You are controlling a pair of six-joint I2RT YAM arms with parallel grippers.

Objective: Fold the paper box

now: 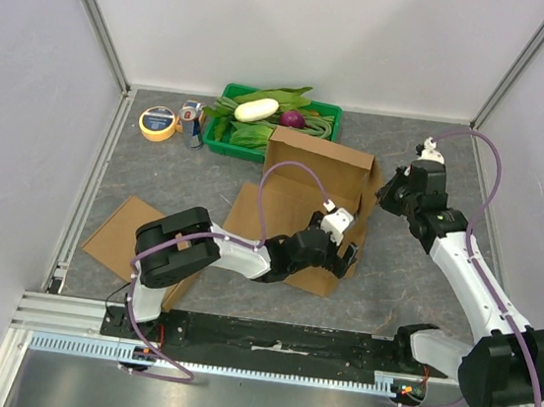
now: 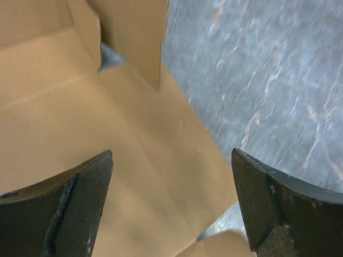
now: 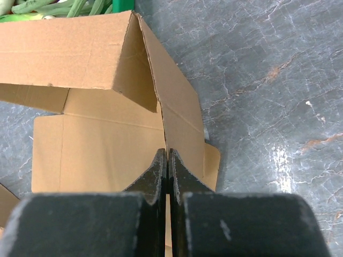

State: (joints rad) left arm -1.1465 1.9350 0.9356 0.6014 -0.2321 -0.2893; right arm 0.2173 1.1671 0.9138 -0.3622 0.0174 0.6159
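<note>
Two grippers tend the paper box (image 1: 309, 183) on the tabletop (image 1: 156, 174): my left gripper (image 2: 171, 152) hangs wide apart over its flat flap (image 2: 107, 134) — my right gripper (image 3: 168, 152), pressed together, meets the side wall (image 3: 177, 107). Best brace that wall upright before creasing.

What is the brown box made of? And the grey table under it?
The box looks like plain brown cardboard, dull, with sharp fold lines. The table is grey with pale veins like stone; it may only be a printed mat.

No readable text or numbers, print on the can (image 1: 192, 122) too small to make out
</note>
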